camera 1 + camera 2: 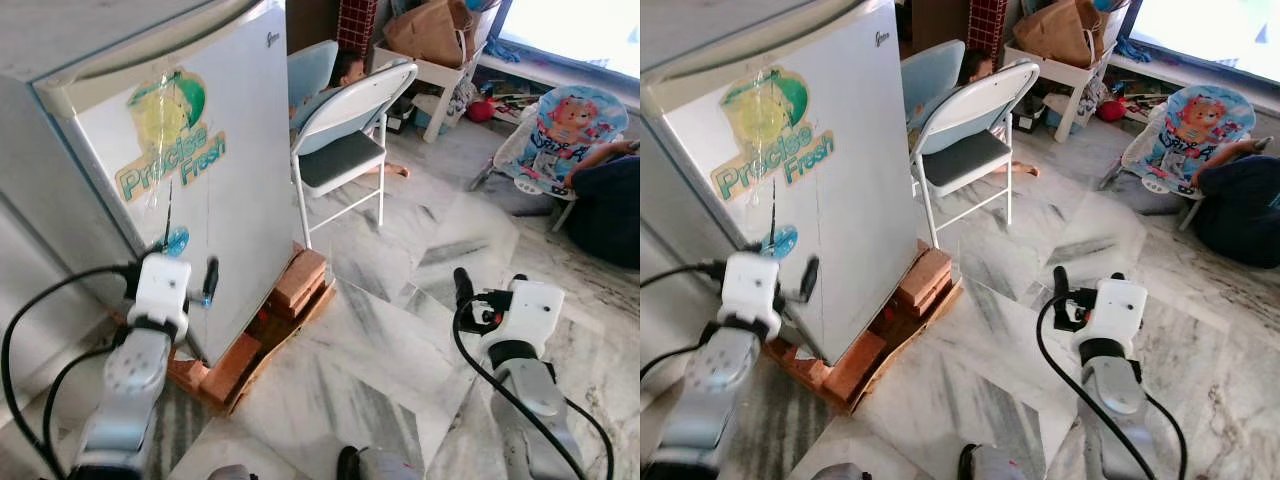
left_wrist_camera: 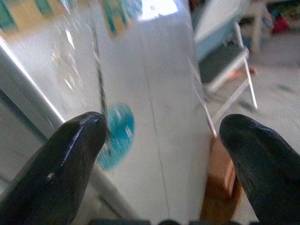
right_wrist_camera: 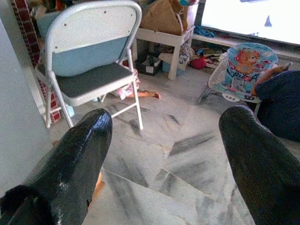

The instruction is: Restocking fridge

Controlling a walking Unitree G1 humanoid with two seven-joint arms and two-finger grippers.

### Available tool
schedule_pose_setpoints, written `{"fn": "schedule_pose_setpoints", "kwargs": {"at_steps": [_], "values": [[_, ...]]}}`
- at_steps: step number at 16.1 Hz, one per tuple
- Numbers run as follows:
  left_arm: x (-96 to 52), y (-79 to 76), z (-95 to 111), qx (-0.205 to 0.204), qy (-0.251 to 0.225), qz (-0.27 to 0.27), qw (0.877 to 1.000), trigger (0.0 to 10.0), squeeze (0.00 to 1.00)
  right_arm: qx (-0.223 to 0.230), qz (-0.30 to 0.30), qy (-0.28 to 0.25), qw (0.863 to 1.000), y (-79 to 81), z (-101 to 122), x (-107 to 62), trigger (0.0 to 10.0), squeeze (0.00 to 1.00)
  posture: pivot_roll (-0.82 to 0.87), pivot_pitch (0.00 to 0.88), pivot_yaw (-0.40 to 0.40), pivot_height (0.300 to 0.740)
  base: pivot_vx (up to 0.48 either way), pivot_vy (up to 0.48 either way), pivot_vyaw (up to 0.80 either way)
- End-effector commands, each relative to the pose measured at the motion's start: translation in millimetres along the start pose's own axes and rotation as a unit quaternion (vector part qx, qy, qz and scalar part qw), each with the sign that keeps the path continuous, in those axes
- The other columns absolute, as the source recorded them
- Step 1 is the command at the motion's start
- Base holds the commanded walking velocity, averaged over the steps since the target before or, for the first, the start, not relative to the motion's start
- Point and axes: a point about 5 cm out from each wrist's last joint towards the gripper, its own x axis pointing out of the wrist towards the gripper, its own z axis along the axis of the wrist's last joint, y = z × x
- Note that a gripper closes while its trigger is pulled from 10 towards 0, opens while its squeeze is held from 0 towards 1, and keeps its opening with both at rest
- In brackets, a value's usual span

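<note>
A white fridge (image 1: 220, 190) with a "Precise Fresh" sticker stands at the left, its door closed, raised on bricks (image 1: 298, 280) and boards. My left gripper (image 1: 172, 265) is held up close in front of the door's lower part, near a round blue sticker (image 2: 117, 133). It is open and holds nothing, as the left wrist view (image 2: 161, 126) shows. My right gripper (image 1: 490, 288) hovers over the marble floor to the right of the fridge, open and empty (image 3: 164, 122).
A white folding chair (image 1: 345, 130) stands just beyond the fridge, with a person (image 1: 348, 68) behind it. At the right are a baby bouncer (image 1: 570, 130) and a person in dark clothes (image 1: 610, 200). A white table (image 1: 430, 70) with a brown bag stands at the back.
</note>
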Motion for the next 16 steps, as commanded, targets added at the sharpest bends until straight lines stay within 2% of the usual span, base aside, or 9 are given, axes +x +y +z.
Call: {"fn": "schedule_pose_setpoints", "kwargs": {"at_steps": [1, 3, 5, 6, 8, 11, 14, 16], "values": [[-0.7, -1.9, -2.5, 0.01, 0.008, -0.024, 1.0, 10.0, 0.0, -0.005, -0.003, 0.01, 1.0, -3.9, -2.2, 0.3, 10.0, 0.0, 0.08, 0.057, -0.076, 0.74, 0.0, 0.0, 0.0], [-4.5, -4.5, -9.5, 0.002, 0.019, -0.046, 0.999, 10.0, 0.0, -0.006, -0.001, 0.022, 1.0, -5.7, -8.0, -7.0, 10.0, 0.0, 0.06, 0.038, -0.072, 0.74, 0.0, 0.0, 0.0], [-3.3, -7.1, -8.6, 0.015, 0.012, -0.054, 0.998, 10.0, 0.0, -0.001, 0.004, 0.017, 1.0, -1.8, -9.3, -9.9, 10.0, 0.0, 0.05, 0.03, -0.041, 0.74, 0.0, 0.0, 0.0], [1.2, -2.9, -3.8, -0.004, 0.004, -0.006, 1.0, 10.0, 0.0, -0.003, 0.007, 0.005, 1.0, 5.1, -8.6, -6.8, 10.0, 0.0, 0.04, 0.02, -0.016, 0.74, 0.0, 0.0, 0.0], [4.2, -4.0, 0.0, -0.027, 0.0, 0.025, 0.999, 10.0, 0.0, 0.006, 0.011, -0.009, 1.0, 12.3, -1.7, 1.1, 10.0, 0.0, 0.05, 0.016, -0.005, 0.74, 0.0, -0.3, 0.0], [5.8, -11.6, 4.2, -0.019, -0.008, 0.011, 1.0, 10.0, 0.0, 0.001, 0.021, -0.014, 1.0, 13.7, 0.5, 4.4, 10.0, 0.0, 0.05, 0.02, -0.008, 0.74, 0.0, -0.31, 0.0], [9.5, -4.3, 6.7, -0.02, -0.009, 0.022, 1.0, 10.0, 0.0, 0.002, 0.009, -0.019, 1.0, 9.9, 1.7, 7.4, 10.0, 0.0, 0.05, 0.028, -0.005, 0.74, 0.0, -0.48, 0.0], [10.4, -3.4, 1.8, -0.021, -0.003, 0.024, 0.999, 10.0, 0.0, 0.007, 0.007, -0.011, 1.0, 10.0, -1.6, 3.6, 10.0, 0.0, 0.06, 0.039, -0.019, 0.74, 0.0, -0.48, 0.0]]}}
